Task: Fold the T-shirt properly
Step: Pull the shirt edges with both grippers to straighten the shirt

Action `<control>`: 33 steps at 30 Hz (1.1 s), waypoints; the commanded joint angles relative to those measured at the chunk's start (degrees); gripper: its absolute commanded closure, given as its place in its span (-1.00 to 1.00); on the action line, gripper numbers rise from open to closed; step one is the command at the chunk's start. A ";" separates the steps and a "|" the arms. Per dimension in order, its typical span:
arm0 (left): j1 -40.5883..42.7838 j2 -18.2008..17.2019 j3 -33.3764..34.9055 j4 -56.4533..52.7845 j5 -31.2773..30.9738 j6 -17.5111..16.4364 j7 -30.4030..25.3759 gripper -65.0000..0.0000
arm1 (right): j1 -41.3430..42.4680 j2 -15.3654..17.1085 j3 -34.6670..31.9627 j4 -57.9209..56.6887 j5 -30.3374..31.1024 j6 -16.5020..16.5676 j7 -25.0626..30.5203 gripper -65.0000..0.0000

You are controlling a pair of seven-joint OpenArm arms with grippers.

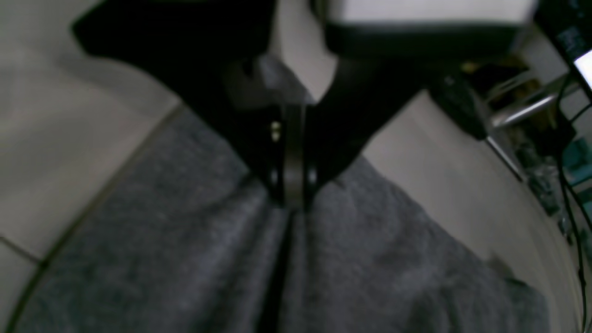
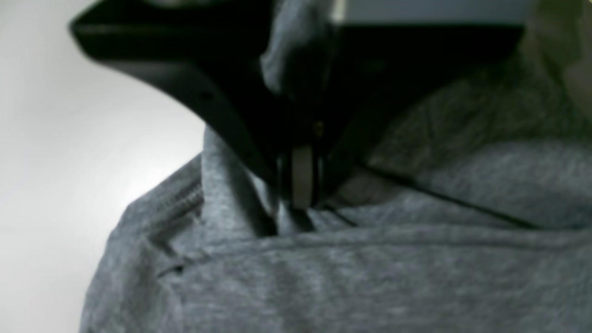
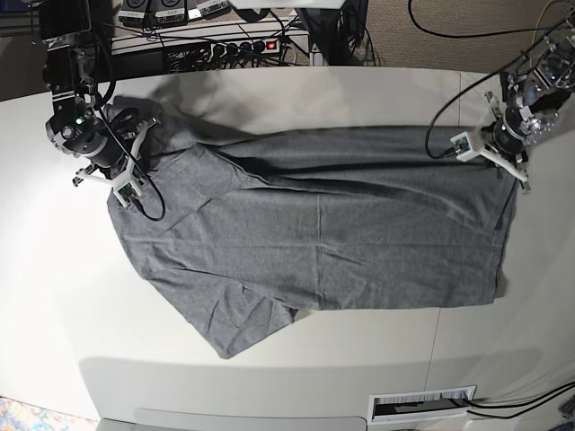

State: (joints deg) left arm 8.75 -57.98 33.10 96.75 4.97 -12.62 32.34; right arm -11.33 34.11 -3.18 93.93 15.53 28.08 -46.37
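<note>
White table (image 3: pixel 54 296), grey T-shirt (image 3: pixel 323 242) spread across its middle, collar end at base-view left, hem at right. Bare tabletop all round, widest on the near side. Right gripper (image 2: pixel 298 203) at the shoulder, jaws pressed together pinching a cloth fold. Left gripper (image 1: pixel 291 203) at the far hem corner, pinching fabric near the table's edge.

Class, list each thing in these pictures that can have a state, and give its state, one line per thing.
T-shirt: far side held up by both grippers, the rest on the table, unfolded, wrinkled, one sleeve sticking out at the near edge.
Left gripper: shut on the T-shirt.
Right gripper: shut on the T-shirt.
</note>
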 commanded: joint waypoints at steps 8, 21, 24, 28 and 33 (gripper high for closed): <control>4.61 -0.15 2.29 5.16 -8.13 -11.76 9.29 1.00 | -1.40 0.98 -0.11 3.76 -0.09 0.42 -12.94 1.00; 4.79 -0.15 2.29 11.93 -9.53 -16.00 16.00 1.00 | -7.72 1.09 -0.11 8.52 -0.55 0.48 -16.33 1.00; 4.83 -0.15 2.29 12.55 -11.02 -16.00 18.45 1.00 | -10.01 2.01 -0.11 10.40 -0.90 0.48 -16.44 1.00; 5.25 -0.31 2.29 12.94 -11.39 -16.02 19.37 1.00 | -12.41 4.28 -0.09 12.33 -1.03 0.39 -16.48 1.00; 7.32 -2.12 2.29 13.49 -11.43 -17.46 19.74 1.00 | -13.14 5.79 -0.09 12.76 -1.03 0.39 -16.39 1.00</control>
State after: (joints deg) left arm 13.72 -59.75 33.67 111.28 0.43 -25.17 51.42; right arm -23.51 39.03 -3.14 107.22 15.35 27.92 -58.28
